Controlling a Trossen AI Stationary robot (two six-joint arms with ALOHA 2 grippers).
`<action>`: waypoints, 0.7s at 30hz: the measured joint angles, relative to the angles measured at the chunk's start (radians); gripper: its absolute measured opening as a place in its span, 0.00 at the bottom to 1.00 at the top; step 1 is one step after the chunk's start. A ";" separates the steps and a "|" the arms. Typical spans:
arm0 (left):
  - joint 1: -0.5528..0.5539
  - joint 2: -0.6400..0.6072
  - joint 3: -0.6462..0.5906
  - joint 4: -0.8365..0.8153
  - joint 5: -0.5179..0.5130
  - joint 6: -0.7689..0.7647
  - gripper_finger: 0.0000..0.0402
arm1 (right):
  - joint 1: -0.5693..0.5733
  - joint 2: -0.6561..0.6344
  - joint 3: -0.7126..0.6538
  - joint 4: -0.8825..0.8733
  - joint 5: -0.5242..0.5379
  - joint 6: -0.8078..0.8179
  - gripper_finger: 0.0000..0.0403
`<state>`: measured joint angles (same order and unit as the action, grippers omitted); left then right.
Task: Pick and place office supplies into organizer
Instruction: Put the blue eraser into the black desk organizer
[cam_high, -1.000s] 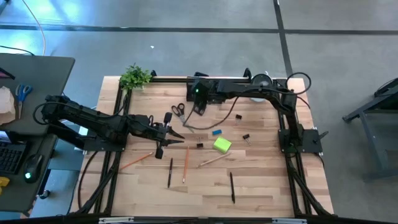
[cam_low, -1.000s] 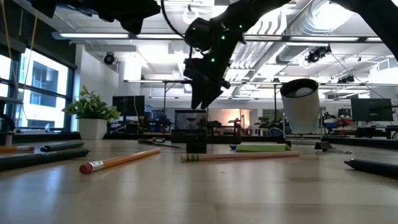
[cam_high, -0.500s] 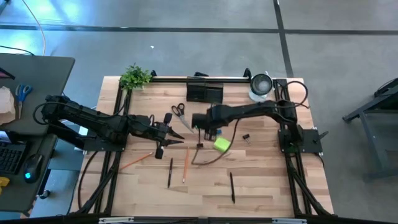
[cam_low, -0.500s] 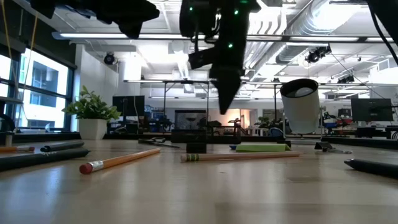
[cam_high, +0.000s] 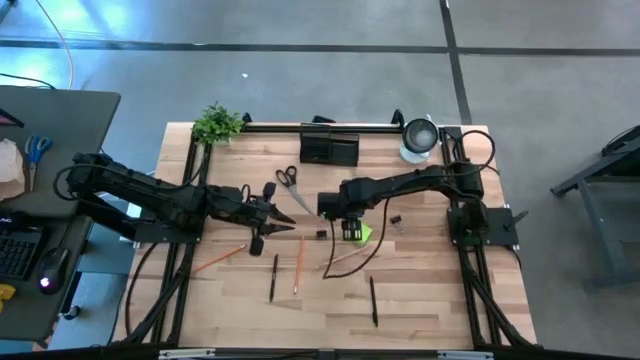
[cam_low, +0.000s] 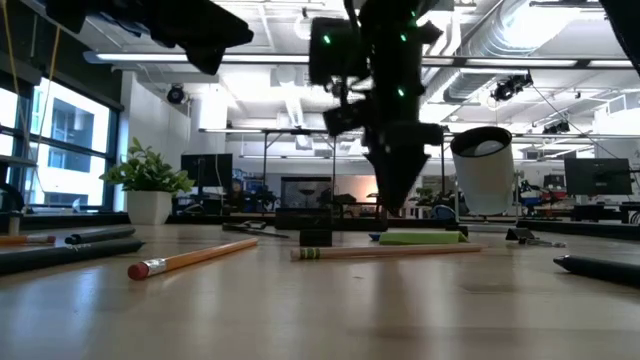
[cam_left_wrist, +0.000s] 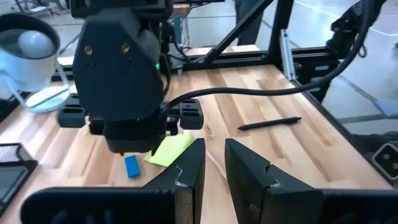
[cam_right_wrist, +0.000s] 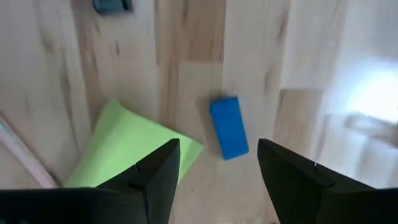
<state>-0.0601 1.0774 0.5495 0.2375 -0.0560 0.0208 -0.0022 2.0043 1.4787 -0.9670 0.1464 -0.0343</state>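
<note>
Looking down from the high view, the right gripper (cam_high: 347, 226) hangs over the middle of the wooden table (cam_high: 430, 290), directly above the lime-green sticky-note pad (cam_high: 362, 233), with the small black rectangular organizer tray (cam_high: 328, 150) well apart at about twelve o'clock from it; I cannot tell from here what lies in its compartments. The left gripper (cam_high: 283, 219) waits toward nine o'clock, so the right arm is plainly the nearer one. In the low view, the right gripper (cam_low: 397, 196) points straight down and stands clear above the tabletop, the green pad (cam_low: 422, 237) lying flat just below it. In the left wrist view, the left arm's own fingers (cam_left_wrist: 189, 169) show a narrow gap and hold nothing; beyond them the small blue rectangular eraser (cam_left_wrist: 132, 166) lies just beside the pad's edge. In the right wrist view, the right fingers (cam_right_wrist: 158, 171) are spread wide and empty, and the eraser (cam_right_wrist: 229, 127) sits between their tips but a little ahead, its long axis running roughly along the line of reach rather than across the gap, so a close along that gap would likely meet its long sides.
</note>
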 joint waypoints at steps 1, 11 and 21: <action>0.000 0.000 -0.001 0.000 -0.006 0.000 0.13 | -0.008 -0.010 -0.021 0.019 -0.014 0.000 0.52; 0.000 0.000 -0.001 0.010 -0.008 0.000 0.13 | -0.040 -0.083 -0.213 0.254 -0.069 -0.146 0.51; 0.000 0.000 -0.001 0.013 -0.006 -0.007 0.13 | -0.048 -0.083 -0.247 0.319 0.005 -0.228 0.51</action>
<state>-0.0601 1.0775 0.5488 0.2501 -0.0620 0.0135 -0.0499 1.9209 1.2320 -0.6479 0.1515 -0.2622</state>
